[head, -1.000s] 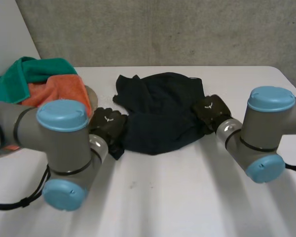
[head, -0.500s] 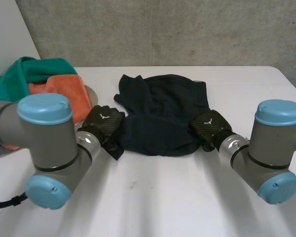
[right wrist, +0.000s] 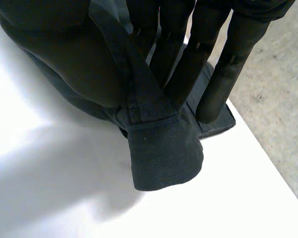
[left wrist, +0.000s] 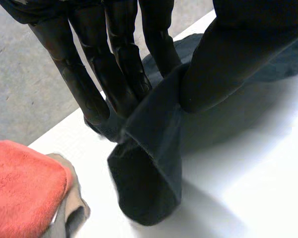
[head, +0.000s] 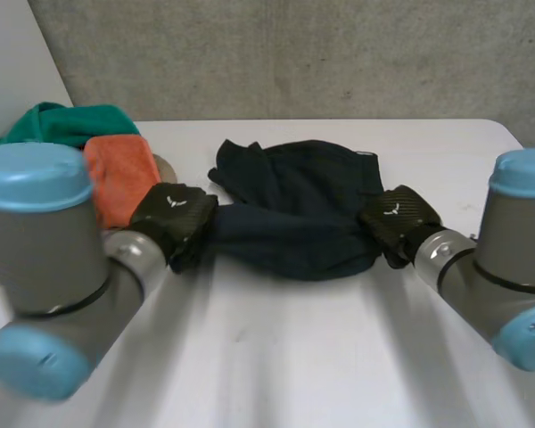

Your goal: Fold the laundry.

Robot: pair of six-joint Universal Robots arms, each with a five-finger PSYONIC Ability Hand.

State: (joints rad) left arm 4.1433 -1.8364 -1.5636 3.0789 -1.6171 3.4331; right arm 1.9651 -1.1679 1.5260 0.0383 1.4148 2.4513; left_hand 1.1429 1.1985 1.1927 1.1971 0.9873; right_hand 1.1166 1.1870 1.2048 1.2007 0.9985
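A dark navy garment (head: 294, 209) lies crumpled mid-table. My left hand (head: 171, 218) is at its left end. In the left wrist view the thumb (left wrist: 223, 64) and fingers (left wrist: 116, 74) pinch a fold of the dark cloth (left wrist: 149, 163), which hangs below them. My right hand (head: 394, 221) is at the garment's right end. Its wrist view shows a hemmed edge of the cloth (right wrist: 161, 148) clamped between thumb (right wrist: 69, 54) and fingers (right wrist: 188, 64), just above the white table (right wrist: 64, 198).
An orange towel (head: 120, 174) and a green towel (head: 67, 123) are piled at the table's left, with a beige cloth (left wrist: 69, 208) under the orange one (left wrist: 20, 188). A concrete wall stands behind the table. Bare white tabletop (head: 276, 357) spreads in front of the garment.
The left hand has closed on the garment's left end and drawn it leftward. The right hand, still gripping, has moved right, stretching the near edge between them. Both arms have swung outward.
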